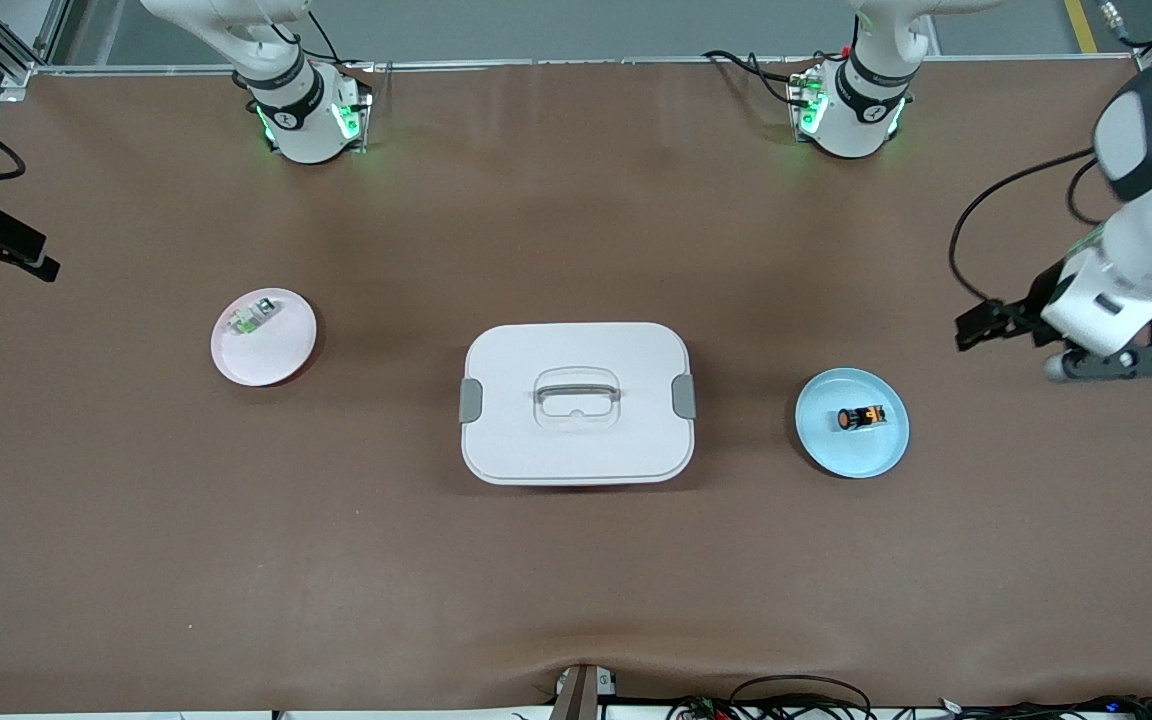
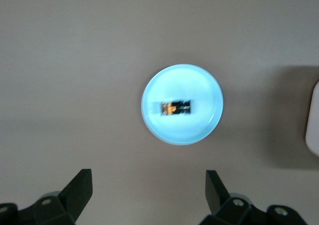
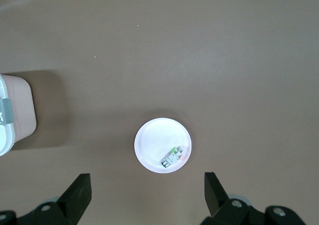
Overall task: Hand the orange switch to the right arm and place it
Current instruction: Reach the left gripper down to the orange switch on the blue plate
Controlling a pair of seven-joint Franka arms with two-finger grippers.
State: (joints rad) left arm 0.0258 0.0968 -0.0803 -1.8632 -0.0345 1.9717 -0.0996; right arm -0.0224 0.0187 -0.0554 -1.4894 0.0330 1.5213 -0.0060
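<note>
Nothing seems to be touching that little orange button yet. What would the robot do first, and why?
Probably the left tool comes down over the blue plate to take the orange switch. The switch lies on its side on that plate, untouched, and the left tool hangs open above it. The right tool, also open, waits over the pink plate.

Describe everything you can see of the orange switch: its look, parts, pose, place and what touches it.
The orange switch is a tiny, stubby black cylinder with a round orange cap at one end and orange marks along its body, plastic by the look of it. It lies on its side, not upright, near the middle of the light blue plate, which stands toward the left arm's end of the table, beside the white lidded box. Only the plate touches it; no fingers are on it.
</note>
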